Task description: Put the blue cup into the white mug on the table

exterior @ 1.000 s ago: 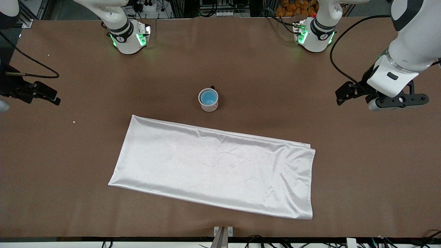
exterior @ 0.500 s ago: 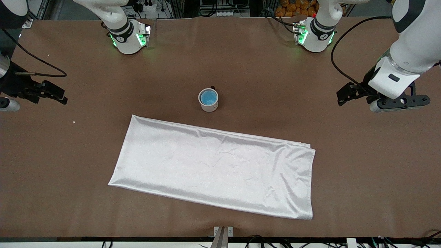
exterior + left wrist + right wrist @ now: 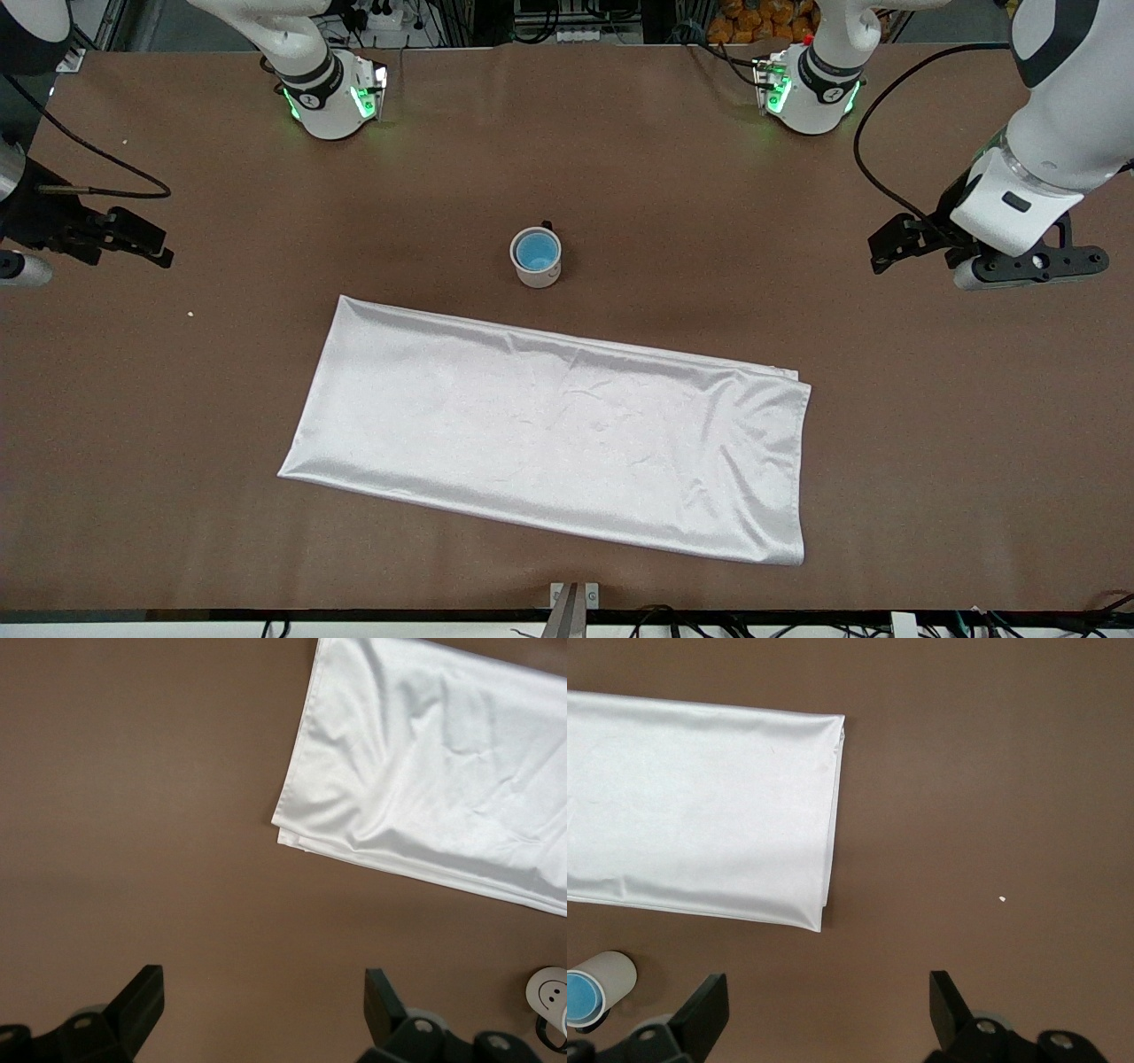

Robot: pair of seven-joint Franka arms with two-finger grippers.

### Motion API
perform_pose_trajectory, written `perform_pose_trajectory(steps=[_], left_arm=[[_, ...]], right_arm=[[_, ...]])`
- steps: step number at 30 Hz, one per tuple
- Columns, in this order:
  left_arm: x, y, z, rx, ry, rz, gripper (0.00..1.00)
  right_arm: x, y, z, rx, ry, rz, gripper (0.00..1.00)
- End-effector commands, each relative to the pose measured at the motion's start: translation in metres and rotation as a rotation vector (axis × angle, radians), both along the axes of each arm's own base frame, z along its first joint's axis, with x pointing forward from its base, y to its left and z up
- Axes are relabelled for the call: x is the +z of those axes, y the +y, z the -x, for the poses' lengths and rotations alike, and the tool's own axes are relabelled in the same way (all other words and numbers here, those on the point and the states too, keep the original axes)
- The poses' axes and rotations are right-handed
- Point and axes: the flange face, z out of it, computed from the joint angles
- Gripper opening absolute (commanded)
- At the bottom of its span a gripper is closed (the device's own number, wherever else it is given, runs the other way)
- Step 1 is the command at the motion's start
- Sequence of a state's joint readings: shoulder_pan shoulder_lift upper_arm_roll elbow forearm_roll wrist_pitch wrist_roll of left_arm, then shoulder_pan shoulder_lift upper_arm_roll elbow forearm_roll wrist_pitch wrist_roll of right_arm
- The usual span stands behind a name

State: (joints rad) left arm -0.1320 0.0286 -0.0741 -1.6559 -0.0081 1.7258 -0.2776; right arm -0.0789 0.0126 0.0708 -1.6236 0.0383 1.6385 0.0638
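The blue cup [image 3: 536,252] sits inside the white mug [image 3: 541,274], which stands upright on the brown table [image 3: 709,177] near its middle. The mug's black handle faces the robots' bases. My left gripper [image 3: 879,251] is open and empty over bare table toward the left arm's end, well apart from the mug. My right gripper [image 3: 156,245] is open and empty over bare table at the right arm's end. In the right wrist view the mug [image 3: 615,971] with the blue cup [image 3: 578,997] shows at the edge. The left wrist view shows part of the mug [image 3: 551,989].
A shiny white cloth [image 3: 558,434] lies flat on the table, nearer to the front camera than the mug. It also shows in the left wrist view [image 3: 443,771] and in the right wrist view [image 3: 700,815]. A small white crumb [image 3: 1002,899] lies on the table.
My right gripper has shifted a little toward the table's middle. My left gripper has drifted slightly toward its end of the table. The mug, cup and cloth have not moved.
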Motion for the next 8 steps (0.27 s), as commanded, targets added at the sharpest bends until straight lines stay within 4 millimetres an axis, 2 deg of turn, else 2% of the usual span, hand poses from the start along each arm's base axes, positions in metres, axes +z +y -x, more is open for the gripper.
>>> perform_pose_trajectory(steps=[1, 8], left_arm=[[0.0046, -0.0010, -0.0016, -0.023, 0.004, -0.008, 1.00], [0.0053, 0.0007, -0.0021, -0.022, 0.003, -0.007, 1.00]], right_arm=[[-0.0008, -0.0023, 0.0002, 0.008, 0.005, 0.007, 1.00], [-0.0016, -0.0031, 0.0003, 0.007, 0.007, 0.007, 1.00]])
